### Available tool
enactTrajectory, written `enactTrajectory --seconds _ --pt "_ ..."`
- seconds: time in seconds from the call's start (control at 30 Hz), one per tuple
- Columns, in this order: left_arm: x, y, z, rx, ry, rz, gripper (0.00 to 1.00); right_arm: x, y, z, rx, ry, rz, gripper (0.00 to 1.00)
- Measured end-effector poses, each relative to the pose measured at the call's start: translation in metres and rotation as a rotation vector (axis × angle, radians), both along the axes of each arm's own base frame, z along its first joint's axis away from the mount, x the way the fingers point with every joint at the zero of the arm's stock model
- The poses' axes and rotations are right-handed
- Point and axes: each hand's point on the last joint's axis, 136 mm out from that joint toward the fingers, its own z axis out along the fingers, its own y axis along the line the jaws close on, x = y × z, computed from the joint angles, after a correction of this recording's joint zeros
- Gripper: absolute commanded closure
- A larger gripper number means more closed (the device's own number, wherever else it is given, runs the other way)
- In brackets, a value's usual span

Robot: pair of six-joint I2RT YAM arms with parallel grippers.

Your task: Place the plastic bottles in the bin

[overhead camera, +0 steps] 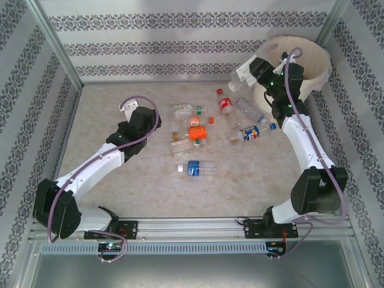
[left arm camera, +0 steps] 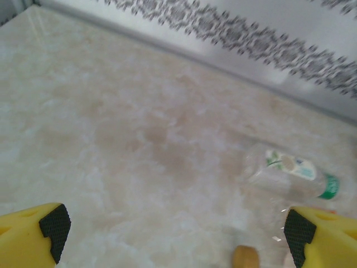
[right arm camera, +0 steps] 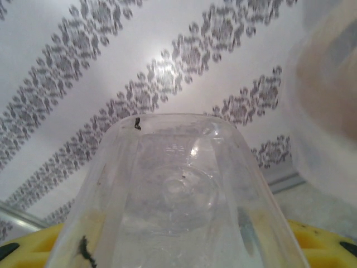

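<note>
- Right end effector (overhead camera: pixel 244 76) clamps a clear bottle (right arm camera: pixel 178 201) just left of the bin (overhead camera: pixel 323 67); the bin lies rightward.
- Left end effector (left arm camera: pixel 175 231) gapes wide, empty.

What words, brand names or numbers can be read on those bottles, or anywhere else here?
No text is legible anywhere.
red-label bottle: print too small to read.
blue-and-red-label bottle: too small to read.
blue-label bottle: too small to read.
green-and-white-label bottle: blurred.
clear bottle, right wrist view: no print visible.
</note>
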Motion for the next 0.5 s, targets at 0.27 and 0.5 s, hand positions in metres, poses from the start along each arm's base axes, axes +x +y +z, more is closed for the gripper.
enactTrajectory --seconds 0.27,0.5 --pt "0.004 -0.003 -0.022 0.016 0.086 0.016 0.00 0.030 -0.059 0.043 0.056 -0.101 -0.178 0.61" --pt "0.005 -0.004 -0.026 0.012 0.099 0.024 0.00 0.055 -0.120 0.048 0.124 -0.154 -0.385 0.60"
